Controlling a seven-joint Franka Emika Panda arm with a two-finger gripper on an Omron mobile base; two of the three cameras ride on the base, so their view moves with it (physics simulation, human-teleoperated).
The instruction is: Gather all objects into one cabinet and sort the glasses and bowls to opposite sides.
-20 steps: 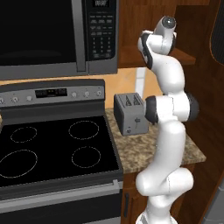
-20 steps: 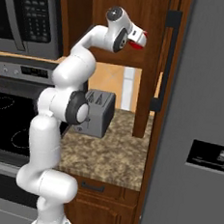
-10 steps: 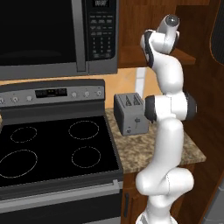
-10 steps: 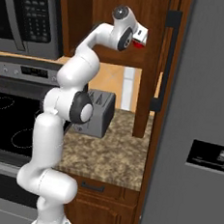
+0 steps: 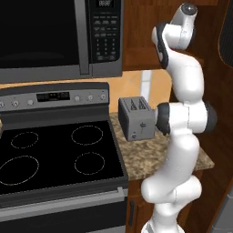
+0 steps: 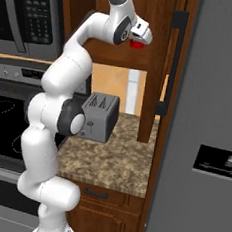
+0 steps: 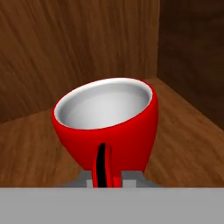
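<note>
One red mug (image 7: 107, 127) inside the cabinet (image 7: 78, 48), gripper (image 7: 105, 177) apparently pinching its handle, fingertips mostly hidden.

Red mug (image 7: 107, 127): glossy glazed shell, smooth pale-grey inside. Cabinet (image 7: 65, 52): dark matt grained wood. Table (image 6: 119, 158): speckled brown stone. Toaster (image 5: 135, 119): matt grey metal.

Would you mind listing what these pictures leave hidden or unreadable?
- Gripper fingertips: hand view, cut off at the bottom, behind the red mug.
- Mug's base: hand view, cut off; resting or lifted is unclear.
- Cabinet interior: right base view, hidden by the arm.
- Microwave keypad labels: left base view, too small.
</note>
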